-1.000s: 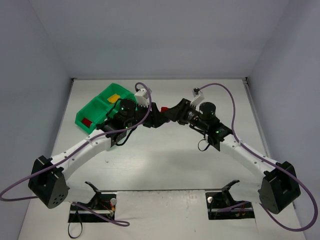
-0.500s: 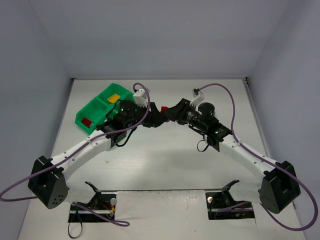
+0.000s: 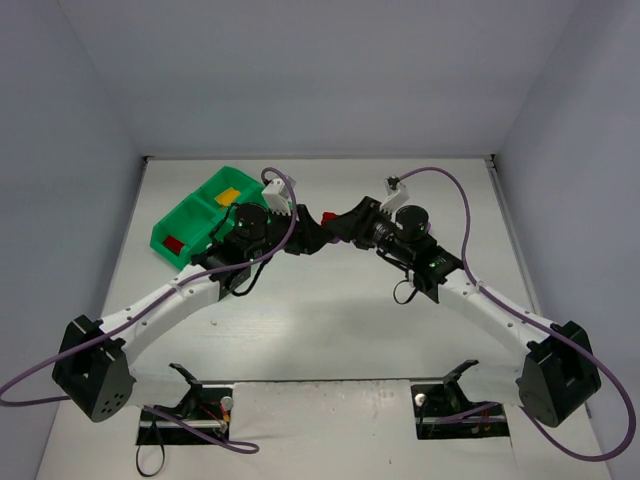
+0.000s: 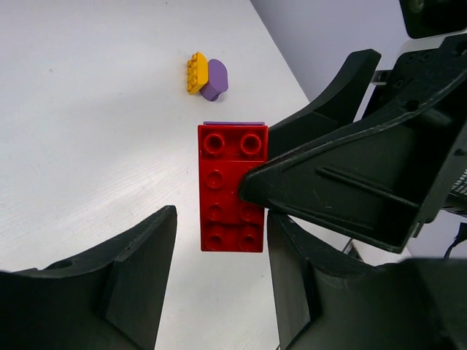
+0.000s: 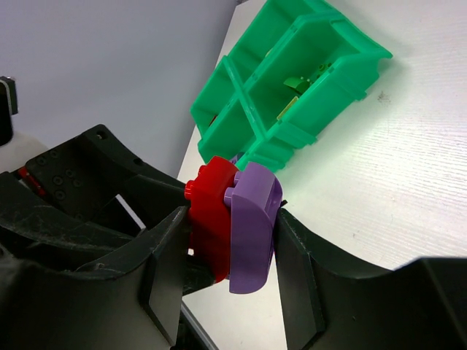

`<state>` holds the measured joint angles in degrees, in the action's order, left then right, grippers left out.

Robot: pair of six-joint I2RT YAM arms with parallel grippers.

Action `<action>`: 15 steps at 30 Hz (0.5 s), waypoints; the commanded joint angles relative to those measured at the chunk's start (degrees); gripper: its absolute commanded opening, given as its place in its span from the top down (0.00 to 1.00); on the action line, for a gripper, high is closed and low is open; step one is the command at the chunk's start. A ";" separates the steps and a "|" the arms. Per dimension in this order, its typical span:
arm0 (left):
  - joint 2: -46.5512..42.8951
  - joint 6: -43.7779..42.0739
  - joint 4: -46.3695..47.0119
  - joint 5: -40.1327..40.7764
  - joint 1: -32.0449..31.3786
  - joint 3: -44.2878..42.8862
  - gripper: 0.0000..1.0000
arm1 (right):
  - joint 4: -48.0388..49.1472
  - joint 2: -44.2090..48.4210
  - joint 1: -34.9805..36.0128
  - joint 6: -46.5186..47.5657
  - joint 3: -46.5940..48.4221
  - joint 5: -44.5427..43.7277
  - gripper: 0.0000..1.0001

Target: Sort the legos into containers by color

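Note:
My right gripper (image 5: 230, 233) is shut on a red brick (image 5: 211, 219) joined flat to a purple rounded piece (image 5: 252, 226), held above the table. In the left wrist view the red brick (image 4: 233, 188) hangs with its studs facing the camera, pinched by a right finger (image 4: 343, 182). My left gripper (image 4: 222, 233) is open, its jaws on either side of the brick's near end, with a gap on the left. From above, both grippers meet at the red brick (image 3: 327, 217). The green tray (image 3: 192, 215) lies at the far left, and its rim also shows in the right wrist view (image 5: 292, 44).
A yellow brick joined to a purple piece (image 4: 206, 75) lies on the table beyond the grippers. The tray holds a yellow brick (image 3: 230, 196), a red brick (image 3: 173, 245) and a lime piece (image 5: 295, 84). Walls close the table on three sides.
My left wrist has shifted slightly towards the far left. The right arm holds still with the red and purple pair.

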<state>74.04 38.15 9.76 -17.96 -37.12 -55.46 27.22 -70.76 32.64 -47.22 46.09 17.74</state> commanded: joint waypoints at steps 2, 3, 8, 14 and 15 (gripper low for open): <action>-3.47 0.43 9.40 1.70 -0.05 -1.32 0.54 | 2.48 0.10 1.19 -0.15 0.58 0.81 1.00; -3.46 0.43 9.40 1.70 -0.05 -1.40 0.56 | 2.48 0.01 1.28 -0.24 0.67 0.72 1.00; -3.11 1.05 9.75 0.99 -0.05 -1.40 0.70 | 2.48 -0.52 1.46 -0.24 0.76 0.63 1.00; -1.71 1.66 9.23 -0.59 -0.05 -2.02 0.58 | 2.66 -0.61 1.63 0.02 1.29 0.81 1.00; -1.62 1.66 9.23 -0.59 -0.05 -2.11 0.57 | 2.66 -0.69 1.63 0.11 1.37 0.81 1.00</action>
<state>73.36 38.39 10.55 -18.13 -37.12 -55.46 27.64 -71.11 32.73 -47.79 46.06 16.60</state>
